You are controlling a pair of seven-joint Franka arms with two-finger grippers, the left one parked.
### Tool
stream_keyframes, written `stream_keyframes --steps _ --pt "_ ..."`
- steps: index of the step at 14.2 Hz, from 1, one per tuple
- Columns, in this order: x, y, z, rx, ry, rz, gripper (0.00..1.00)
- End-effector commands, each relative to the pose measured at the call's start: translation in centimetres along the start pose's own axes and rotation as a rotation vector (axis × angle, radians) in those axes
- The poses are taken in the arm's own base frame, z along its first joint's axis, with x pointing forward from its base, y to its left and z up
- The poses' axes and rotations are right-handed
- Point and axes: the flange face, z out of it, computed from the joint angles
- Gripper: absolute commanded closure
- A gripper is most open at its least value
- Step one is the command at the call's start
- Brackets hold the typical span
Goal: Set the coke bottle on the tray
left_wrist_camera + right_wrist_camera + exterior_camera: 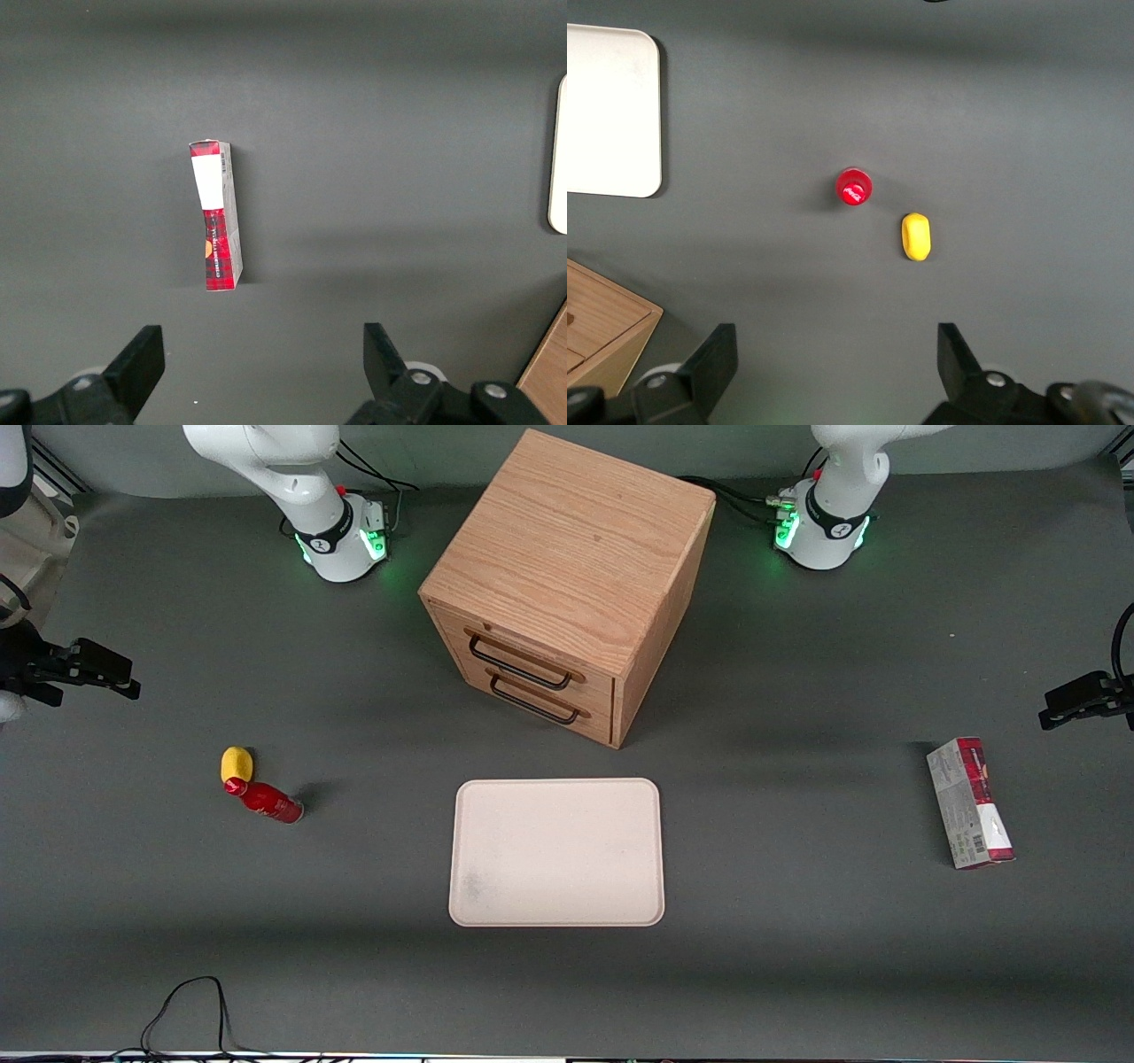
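We are starting with the tray (556,852) nearest the front camera, bare, in front of the cabinet (567,584). The bottle (264,800) is standing upright on the tabletop (797,957), well apart from the tray toward the working arm's end, just beside the lemon (236,764). The claw (837,367) is hovering high above the bottle, fingers spread wide, holding nothing. We are judging the reach as the step in hand: center over the cap (854,186), descend straight, and close low on the body, keeping one finger clear of the lemon.
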Motion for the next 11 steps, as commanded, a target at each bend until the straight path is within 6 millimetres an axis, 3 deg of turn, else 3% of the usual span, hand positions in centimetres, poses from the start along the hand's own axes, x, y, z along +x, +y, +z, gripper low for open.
stream_keyframes --steps 1,11 --pt "-0.13 0.06 -0.38 0.017 -0.001 0.025 0.00" --pt "-0.13 -0.05 -0.17 0.019 -0.005 0.018 0.00"
